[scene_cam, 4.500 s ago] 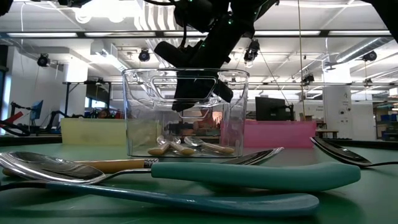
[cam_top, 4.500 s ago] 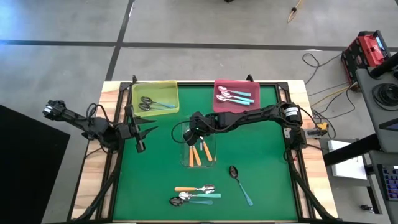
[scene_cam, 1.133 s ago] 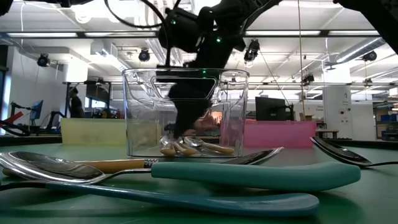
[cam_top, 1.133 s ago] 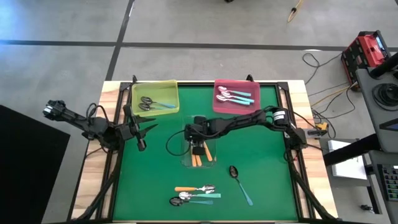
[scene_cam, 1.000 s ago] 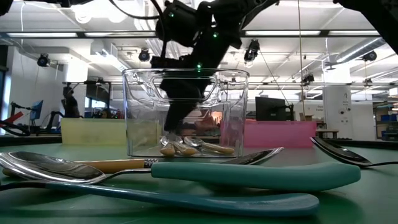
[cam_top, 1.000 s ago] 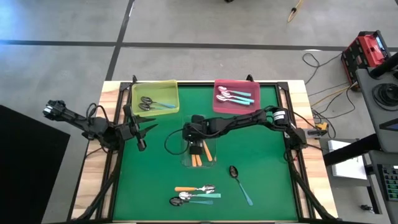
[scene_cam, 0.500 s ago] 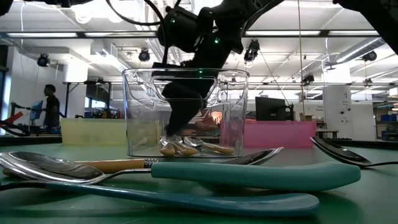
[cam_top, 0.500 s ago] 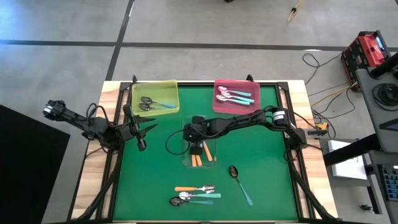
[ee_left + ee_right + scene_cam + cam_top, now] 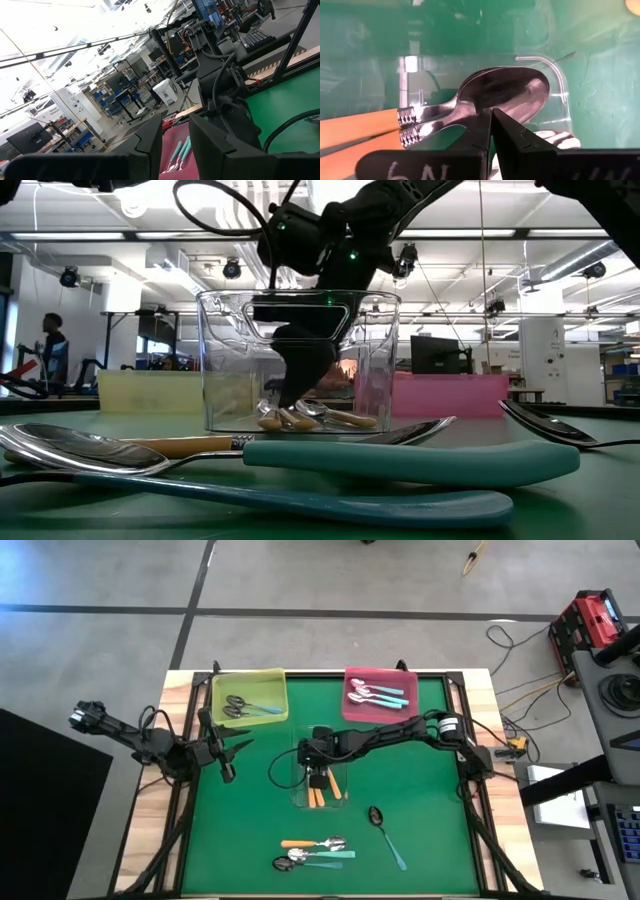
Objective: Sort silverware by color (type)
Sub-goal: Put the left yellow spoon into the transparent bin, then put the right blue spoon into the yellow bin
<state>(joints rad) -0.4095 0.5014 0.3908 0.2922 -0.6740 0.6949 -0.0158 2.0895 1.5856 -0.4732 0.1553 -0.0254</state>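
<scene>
Orange-handled spoons (image 9: 317, 792) lie in the clear tray (image 9: 300, 802) at mid-table. My right gripper (image 9: 319, 771) reaches into that tray, shut, its tips (image 9: 490, 116) at the bowl of an orange-handled silver spoon (image 9: 506, 95). Low down in the tray the gripper (image 9: 291, 402) shows just above the spoons (image 9: 300, 418). My left gripper (image 9: 234, 762) waits open at the table's left side, holding nothing (image 9: 175, 131). Three spoons (image 9: 315, 852) lie near the front edge, and a dark spoon (image 9: 387, 834) lies to their right. My right gripper comes slanting down from the table's right, fingers shut with nothing between them. The tips stand right at the bowl of the silver spoon that lies on the tray floor. Whether they touch it, I cannot tell.
A yellow tray (image 9: 272, 690) at the far left holds dark spoons with blue handles. A pink tray (image 9: 352, 712) at the far middle holds silver spoons with teal handles. The clear tray's walls (image 9: 210, 360) surround my right gripper. A person walks in the room behind (image 9: 50, 350).
</scene>
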